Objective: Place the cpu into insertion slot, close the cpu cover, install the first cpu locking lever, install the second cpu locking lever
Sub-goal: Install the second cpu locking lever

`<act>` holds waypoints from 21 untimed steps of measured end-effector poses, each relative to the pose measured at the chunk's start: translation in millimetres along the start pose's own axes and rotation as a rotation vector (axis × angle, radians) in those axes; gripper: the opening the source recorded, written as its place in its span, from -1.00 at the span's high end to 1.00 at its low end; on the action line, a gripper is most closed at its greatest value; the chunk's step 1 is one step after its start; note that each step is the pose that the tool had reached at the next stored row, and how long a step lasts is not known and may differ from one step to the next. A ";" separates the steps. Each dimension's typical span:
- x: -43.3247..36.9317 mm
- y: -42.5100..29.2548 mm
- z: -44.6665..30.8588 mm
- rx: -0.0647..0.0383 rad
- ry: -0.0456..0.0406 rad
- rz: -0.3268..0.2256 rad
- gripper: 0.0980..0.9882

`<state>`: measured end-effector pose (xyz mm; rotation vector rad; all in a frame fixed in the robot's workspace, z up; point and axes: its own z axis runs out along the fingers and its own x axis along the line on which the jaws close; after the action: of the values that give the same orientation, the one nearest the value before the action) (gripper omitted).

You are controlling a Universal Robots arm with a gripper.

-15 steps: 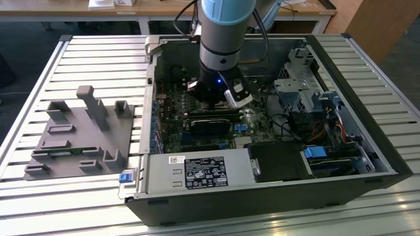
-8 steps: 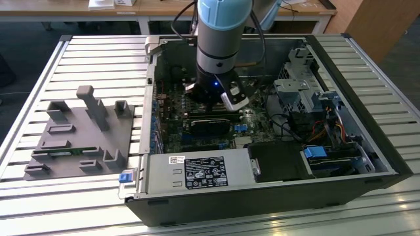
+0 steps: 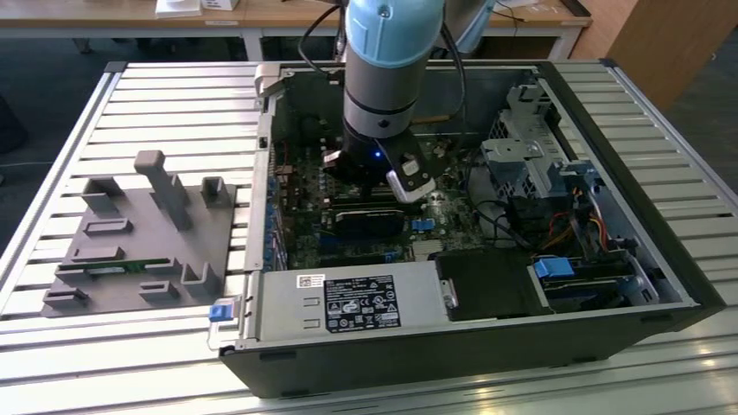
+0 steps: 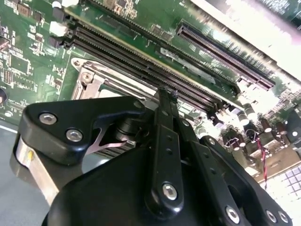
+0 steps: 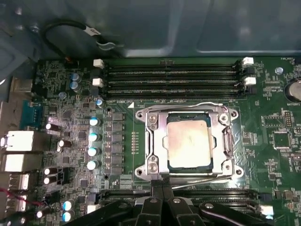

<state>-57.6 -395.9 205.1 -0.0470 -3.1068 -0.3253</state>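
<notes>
Cpu seated in its slot, cover down over it

The cpu (image 5: 188, 143) lies flat in the insertion slot (image 5: 214, 165) under the cpu cover (image 5: 156, 141): light, stiff, fragile, best pressed by the frame. The gripper (image 5: 162, 188) fingers look pinched together, empty, at the socket's edge; memory slots (image 5: 174, 75) crowd nearby.

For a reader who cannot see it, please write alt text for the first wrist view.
The cpu sits in the insertion slot on a green motherboard, with the silver cpu cover closed around it. Black memory slots lie beyond it, and the end effector is at the socket's near edge.
</notes>
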 end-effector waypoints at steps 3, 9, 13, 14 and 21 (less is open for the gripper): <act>1.1 -4.2 -0.9 -0.014 0.0004 0.000 0.98; 5.8 -9.7 -1.3 -0.043 0.0013 0.000 0.98; 7.0 -10.4 1.1 -0.055 0.0017 -0.001 0.98; 7.4 -10.5 1.7 -0.059 0.0019 -0.001 0.98; 13.1 -11.5 5.9 -0.087 0.0027 -0.001 0.98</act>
<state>-71.2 -405.6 197.2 -0.0459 -3.0884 -0.4605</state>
